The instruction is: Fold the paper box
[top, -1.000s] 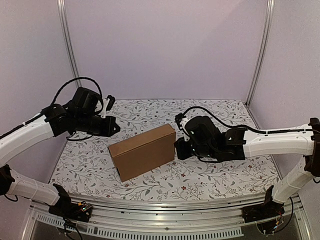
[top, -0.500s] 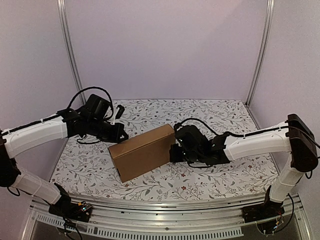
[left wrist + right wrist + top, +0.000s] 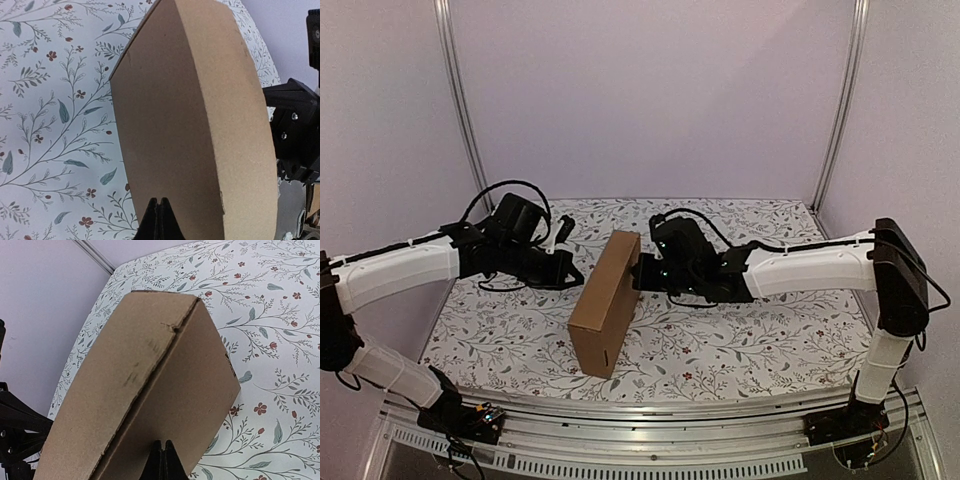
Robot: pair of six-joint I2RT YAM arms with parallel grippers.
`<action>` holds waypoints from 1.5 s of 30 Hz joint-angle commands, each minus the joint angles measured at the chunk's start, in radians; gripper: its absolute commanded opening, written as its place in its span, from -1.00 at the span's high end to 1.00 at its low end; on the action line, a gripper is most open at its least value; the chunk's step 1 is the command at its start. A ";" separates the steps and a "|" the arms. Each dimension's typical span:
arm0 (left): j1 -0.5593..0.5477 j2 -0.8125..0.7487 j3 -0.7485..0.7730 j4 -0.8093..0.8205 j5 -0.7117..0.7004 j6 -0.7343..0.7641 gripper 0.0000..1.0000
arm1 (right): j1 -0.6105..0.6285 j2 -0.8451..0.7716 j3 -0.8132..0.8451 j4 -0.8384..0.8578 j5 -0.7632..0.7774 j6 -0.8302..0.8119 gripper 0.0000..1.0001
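One floral table (image 3: 770,340) was seen, and near its middle the paper box (image 3: 607,303) was stood on a long narrow side, its flaps seemingly closed. It was judged light and fairly stiff but easily dented (hollow cardboard), best pressed on its broad faces rather than pinched at an edge. The left gripper (image 3: 574,274) was pressed together at the box's nine o'clock, the right gripper (image 3: 638,276) likewise at two o'clock, with nothing pinched.

brown paper box (image 3: 605,303), folded closed, standing on its long edge mid-table
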 commanded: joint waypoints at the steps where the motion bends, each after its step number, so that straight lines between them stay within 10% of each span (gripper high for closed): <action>1: 0.013 0.007 -0.019 0.017 0.007 -0.004 1.00 | -0.016 0.049 0.041 -0.005 -0.029 -0.007 1.00; 18: 0.013 -0.001 -0.005 0.029 0.035 -0.027 1.00 | -0.046 0.049 -0.166 0.097 -0.160 0.032 1.00; 45: -0.016 0.024 0.026 0.041 0.064 -0.046 1.00 | -0.043 0.332 -0.049 0.274 -0.399 0.202 1.00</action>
